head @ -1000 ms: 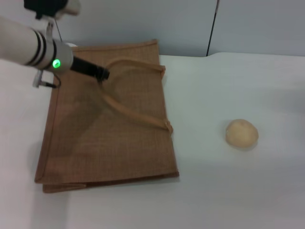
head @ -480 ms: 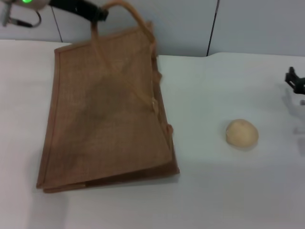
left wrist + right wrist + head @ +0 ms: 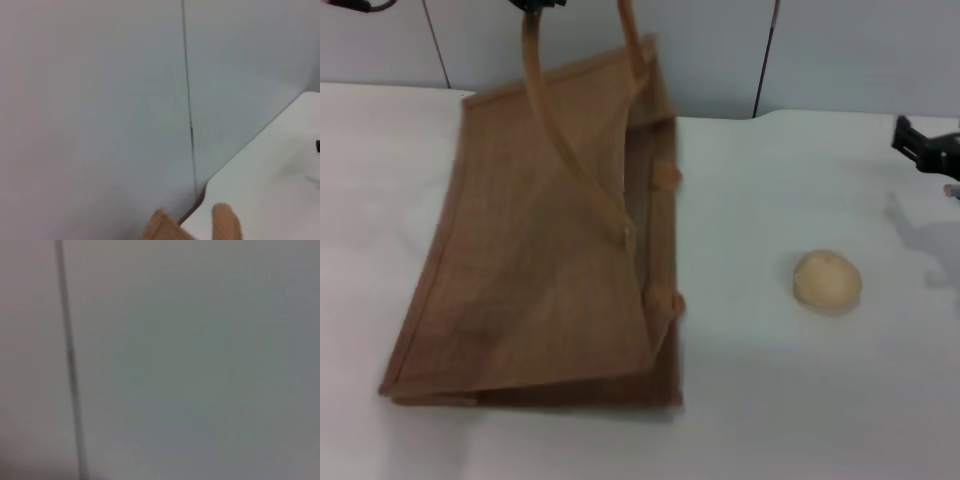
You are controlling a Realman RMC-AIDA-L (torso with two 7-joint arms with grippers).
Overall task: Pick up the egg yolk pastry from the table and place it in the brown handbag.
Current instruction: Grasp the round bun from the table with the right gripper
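Pastry (image 3: 828,280): on the table (image 3: 800,400), right of the bag, untouched.
Bag (image 3: 540,250): one side lifted by a handle (image 3: 542,110).
Left gripper (image 3: 535,4): at the handle's top; grip cannot be told.
Right gripper (image 3: 925,148): head view only, far right, fingers unclear.
Wrist views: mostly wall; the left one catches bag corners (image 3: 165,227).

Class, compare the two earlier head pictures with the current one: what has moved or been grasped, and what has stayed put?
The left end effector has raised one handle of the brown handbag, lifting its top side so the mouth starts to open. The right end effector has come in at the table's right edge. The egg yolk pastry has not moved.
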